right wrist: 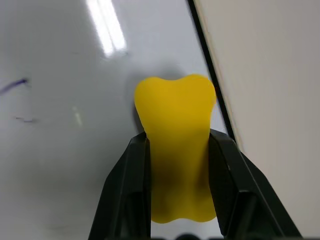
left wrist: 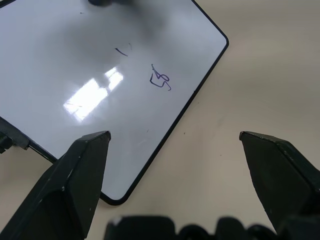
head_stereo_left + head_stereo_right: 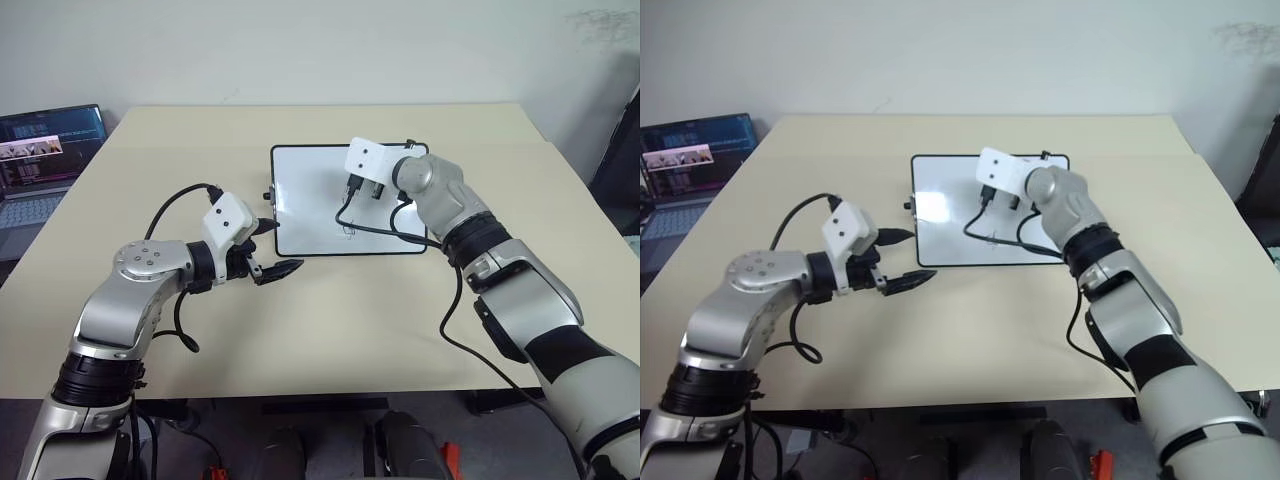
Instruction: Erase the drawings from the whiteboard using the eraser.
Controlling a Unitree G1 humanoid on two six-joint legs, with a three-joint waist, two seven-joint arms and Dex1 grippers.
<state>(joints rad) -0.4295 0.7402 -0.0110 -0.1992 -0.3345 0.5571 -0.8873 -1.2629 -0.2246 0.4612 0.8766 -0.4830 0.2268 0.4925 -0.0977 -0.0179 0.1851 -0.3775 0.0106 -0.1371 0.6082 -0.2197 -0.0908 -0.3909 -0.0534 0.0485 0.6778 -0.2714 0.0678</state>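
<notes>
The whiteboard [image 3: 310, 190] lies flat at the middle of the tan table. My right gripper [image 3: 362, 188] hovers over the board's far half, shut on the yellow eraser [image 1: 175, 145], which is pinched and bulging between the black fingers [image 1: 132, 180] above the white surface near the board's edge. Of the drawings, a small dark squiggle [image 3: 349, 230] sits near the board's near edge, and the left wrist view shows it [image 2: 161, 80] with a faint leftover stroke [image 2: 121, 51] beyond it. My left gripper [image 3: 278, 248] is open and empty, just off the board's near-left corner.
An open laptop [image 3: 45, 150] stands past the table's left edge. A black cable [image 3: 375, 225] from my right wrist loops over the board. The table [image 3: 350, 320] is bare in front of the board and to its right.
</notes>
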